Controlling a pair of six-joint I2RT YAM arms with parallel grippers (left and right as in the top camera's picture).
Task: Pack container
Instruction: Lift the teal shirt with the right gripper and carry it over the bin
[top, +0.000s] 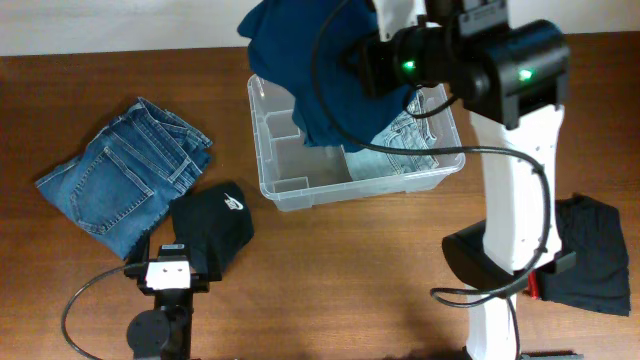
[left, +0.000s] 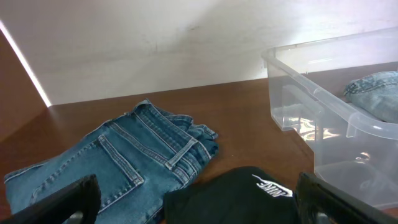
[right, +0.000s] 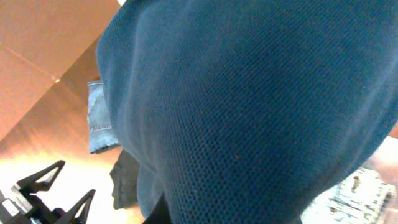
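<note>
The clear plastic container (top: 355, 190) stands at the table's middle back, with a light denim piece (top: 410, 140) lying in its right half. My right gripper (top: 378, 62) holds a dark blue knit garment (top: 300, 60) up over the container's left half. The cloth fills the right wrist view (right: 249, 93) and hides the fingers. My left gripper (left: 199, 205) is open, low over a black garment with a white logo (left: 249, 193). The container's rim (left: 323, 99) shows to its right.
Folded blue jeans (top: 120, 175) lie at the left, beside the black logo garment (top: 215, 220). Another black garment (top: 595, 255) lies at the right by the right arm's base. A white wall runs along the table's back edge.
</note>
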